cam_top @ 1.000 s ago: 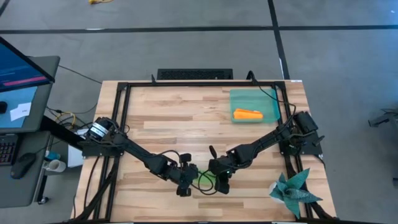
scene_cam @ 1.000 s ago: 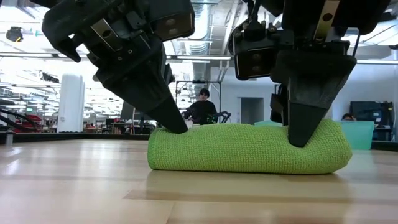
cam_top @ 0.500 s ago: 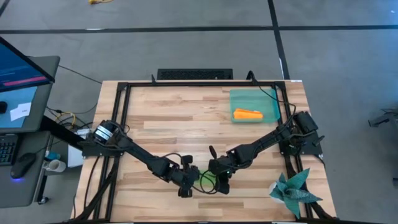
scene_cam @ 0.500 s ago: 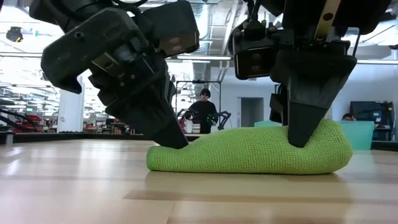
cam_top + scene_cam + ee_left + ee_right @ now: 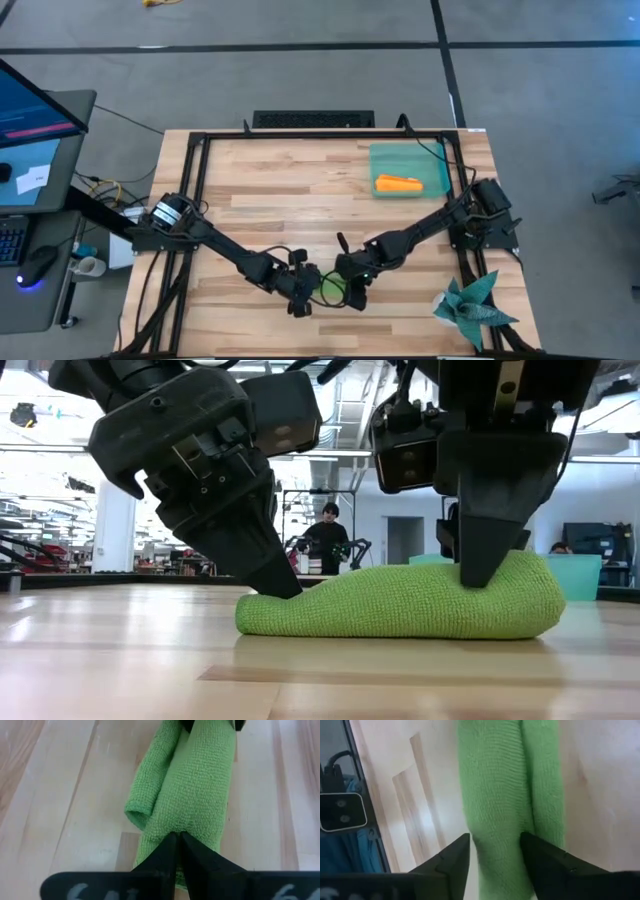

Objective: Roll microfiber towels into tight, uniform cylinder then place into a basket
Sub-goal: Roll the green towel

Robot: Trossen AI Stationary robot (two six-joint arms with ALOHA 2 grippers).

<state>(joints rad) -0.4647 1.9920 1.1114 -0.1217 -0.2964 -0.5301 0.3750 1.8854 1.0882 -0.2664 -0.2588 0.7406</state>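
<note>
The basket [image 5: 408,169] sits near the tabletop's far right corner with the rolled orange towel [image 5: 398,184] inside. The green towel [image 5: 400,601] lies near the front edge. The left gripper [image 5: 283,585], fingers pressed together, pokes one end; the right gripper [image 5: 495,857], fingers spread, straddles the other. A spiky teal potted plant stands at the front right corner.

Towels: 2, lime green towel [image 5: 400,602] + orange towel [image 5: 398,184]
Basket [image 5: 430,158]: 1
Spiky teal potted plant: 1
Arms: 2
Monitor [image 5: 30,105]: 1

The left gripper [image 5: 285,588] tilted over and pressed the near end of the rolled green towel [image 5: 400,603] flat, so the roll lost its even height. The right gripper [image 5: 492,852] spread its fingers wider astride the roll.
</note>
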